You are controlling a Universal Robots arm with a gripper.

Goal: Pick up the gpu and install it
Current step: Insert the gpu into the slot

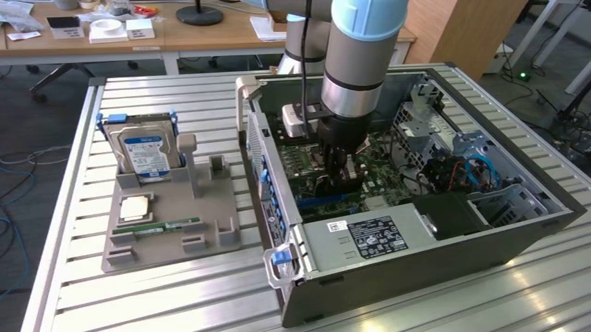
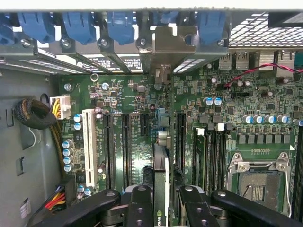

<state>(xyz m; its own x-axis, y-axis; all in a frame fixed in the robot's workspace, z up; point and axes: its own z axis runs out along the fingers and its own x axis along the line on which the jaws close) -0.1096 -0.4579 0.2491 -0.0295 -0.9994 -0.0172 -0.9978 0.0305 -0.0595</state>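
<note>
Firmly clenches the gpu (image 2: 160, 175) edge-on in the gripper (image 1: 337, 181), close to the motherboard (image 2: 137, 94) slots inside the open computer case (image 1: 416, 277). Underneath, a slatted metal table (image 1: 185, 297) with a grey holder (image 1: 217, 214) carrying a hard drive (image 1: 146, 153); behind, a wooden desk (image 1: 194, 34), grey floor (image 1: 37, 228), loose cables (image 1: 14, 166).

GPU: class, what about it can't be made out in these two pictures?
- Wrist view: gpu stands edge-on, faces unseen; whether it is seated, unclear.
- Wrist view: picture edge cuts off its end in the gripper.
- Exterior view: arm and gripper hide gpu and slot.
</note>
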